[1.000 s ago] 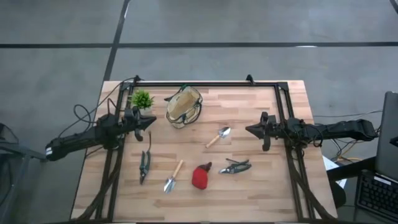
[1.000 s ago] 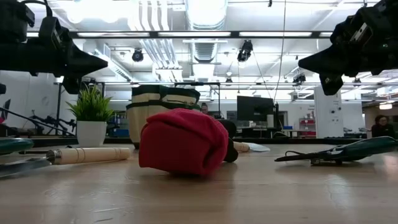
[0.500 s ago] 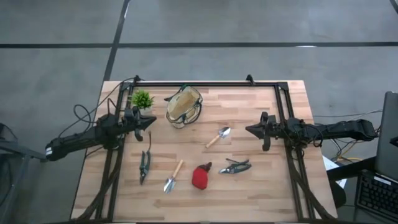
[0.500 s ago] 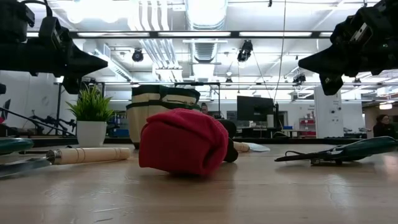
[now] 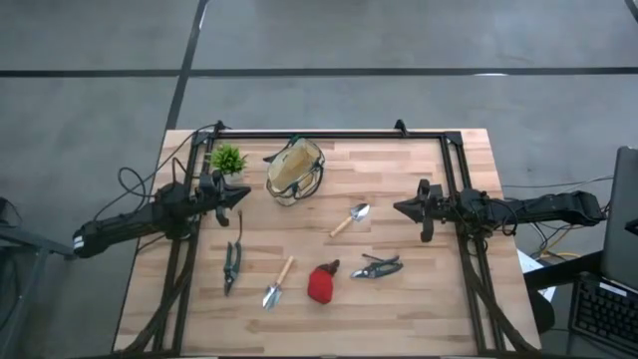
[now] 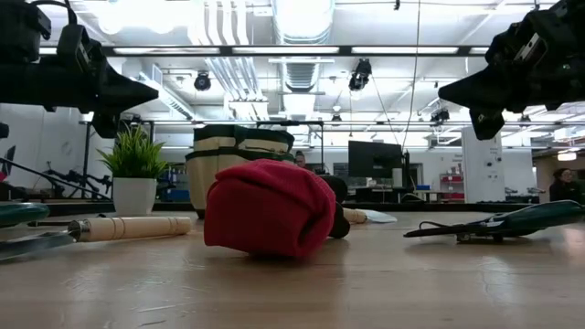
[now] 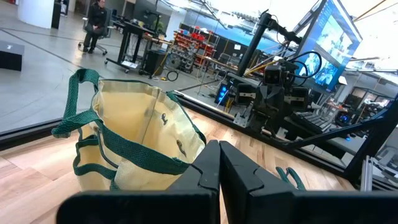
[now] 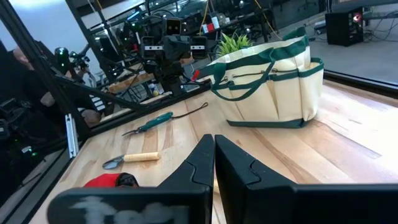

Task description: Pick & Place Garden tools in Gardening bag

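Note:
The beige gardening bag (image 5: pixel 295 170) with green trim stands upright on its base at the far middle of the table, its mouth up; it also shows as the bag (image 7: pixel 130 143) in the left wrist view. The garden tools lie flat on the wood: a trowel (image 5: pixel 350 218) at mid-table, a second trowel (image 5: pixel 277 283), a red bulb-shaped item (image 5: pixel 321 283), grey shears (image 5: pixel 378 267) and dark pruning shears (image 5: pixel 232 261). My left gripper (image 5: pixel 239 195) hovers shut at the left side, pointing level. My right gripper (image 5: pixel 399 207) hovers shut at the right side. Neither touches anything.
A small green potted plant (image 5: pixel 227 160) stands left of the bag. A black frame (image 5: pixel 329 134) runs along the table's far edge and sides. Bare wood lies between the two grippers around the middle trowel. A person (image 6: pixel 559 181) shows far off in the room.

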You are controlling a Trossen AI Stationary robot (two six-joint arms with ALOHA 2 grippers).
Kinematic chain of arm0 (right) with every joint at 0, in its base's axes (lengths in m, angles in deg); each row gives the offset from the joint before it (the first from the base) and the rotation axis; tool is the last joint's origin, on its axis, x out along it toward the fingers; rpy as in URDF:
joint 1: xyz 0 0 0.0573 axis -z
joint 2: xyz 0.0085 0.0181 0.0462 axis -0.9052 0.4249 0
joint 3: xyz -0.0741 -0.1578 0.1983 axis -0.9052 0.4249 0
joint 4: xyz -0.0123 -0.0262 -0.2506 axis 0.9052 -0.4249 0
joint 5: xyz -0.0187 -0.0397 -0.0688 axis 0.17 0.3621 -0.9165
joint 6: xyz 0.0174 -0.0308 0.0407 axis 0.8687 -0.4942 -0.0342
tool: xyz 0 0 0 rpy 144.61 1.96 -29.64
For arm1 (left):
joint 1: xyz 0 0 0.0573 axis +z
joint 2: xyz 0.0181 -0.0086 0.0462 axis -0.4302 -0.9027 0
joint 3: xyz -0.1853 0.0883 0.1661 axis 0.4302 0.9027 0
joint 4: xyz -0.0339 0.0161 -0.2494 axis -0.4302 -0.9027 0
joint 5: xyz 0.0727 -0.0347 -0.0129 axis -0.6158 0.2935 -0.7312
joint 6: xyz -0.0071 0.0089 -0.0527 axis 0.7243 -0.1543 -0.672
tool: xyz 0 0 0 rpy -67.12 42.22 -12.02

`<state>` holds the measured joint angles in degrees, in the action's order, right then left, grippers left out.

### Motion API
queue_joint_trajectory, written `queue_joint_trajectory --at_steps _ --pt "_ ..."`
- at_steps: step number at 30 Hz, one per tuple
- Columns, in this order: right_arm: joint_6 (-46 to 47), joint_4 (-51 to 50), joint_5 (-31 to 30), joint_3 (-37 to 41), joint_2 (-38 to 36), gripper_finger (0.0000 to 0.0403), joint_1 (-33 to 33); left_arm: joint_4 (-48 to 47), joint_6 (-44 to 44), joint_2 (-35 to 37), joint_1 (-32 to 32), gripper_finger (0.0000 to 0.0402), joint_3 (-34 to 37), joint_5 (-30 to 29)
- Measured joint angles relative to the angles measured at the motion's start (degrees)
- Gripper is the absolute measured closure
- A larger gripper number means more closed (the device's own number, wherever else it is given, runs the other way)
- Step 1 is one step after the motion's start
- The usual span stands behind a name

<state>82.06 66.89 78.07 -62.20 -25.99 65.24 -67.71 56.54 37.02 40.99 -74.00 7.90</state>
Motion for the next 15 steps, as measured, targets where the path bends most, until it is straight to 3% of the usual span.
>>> queue_joint_trajectory --at_steps 8,15 --pt "29.71 10.51 -0.04 -0.01 -0.06 0.0394 0.0 0.0 0.0 -0.02 0.0 0.0396 0.0 0.0" --pt "35.57 11.91 -4.85 -0.02 -0.04 0.0394 0.04 0.0 0.01 0.0 0.0 0.0396 0.0 0.0"
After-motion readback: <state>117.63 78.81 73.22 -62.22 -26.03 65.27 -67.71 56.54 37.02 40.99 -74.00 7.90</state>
